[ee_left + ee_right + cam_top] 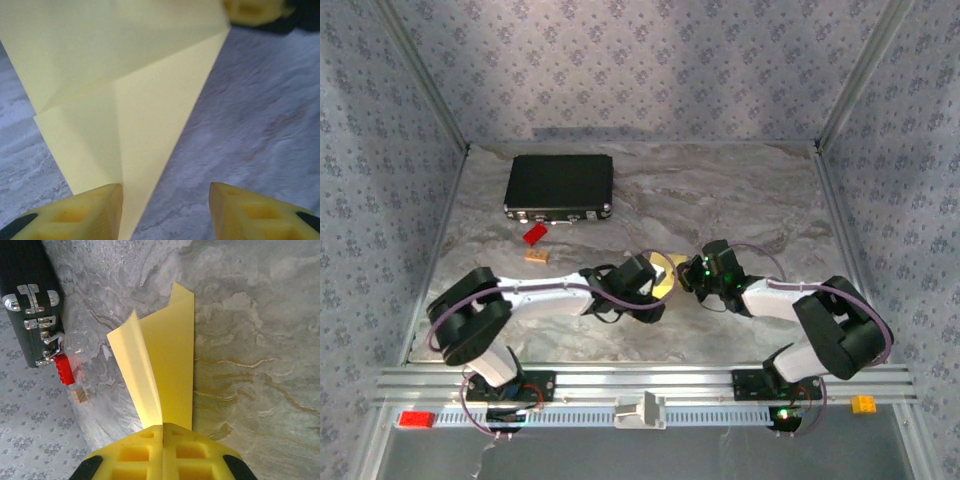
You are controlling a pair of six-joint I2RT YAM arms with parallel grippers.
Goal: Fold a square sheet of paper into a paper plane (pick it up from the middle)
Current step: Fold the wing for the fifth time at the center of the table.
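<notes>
Over on the left of the marbled worktop (720, 200) sat the black case (558, 187), with a small red brick (534, 234) and a tan block (537, 256) just in front of it, all well apart from the action.

Nearer the middle, the left gripper (165, 200) stood with its yellow fingers spread. The sheet of paper (135, 115), already partly folded into a tapering shape, ran down between them, close beside one finger, and I couldn't tell whether it touched.

To the right, the right gripper (162, 435) had its fingers pressed together, pinching the narrow end of the paper and holding it up off the worktop, its layers fanning apart above the grip.

What worried me was that a single pinch carried the whole thing. If the left fingers closed off the crease, they would probably catch one layer and crumple it, or push the fold crooked. If either arm pulled away from the other, such thin paper could slip out or tear at the pinched end. The loose flaps also looked ready to spring open if nothing pressed them flat.
</notes>
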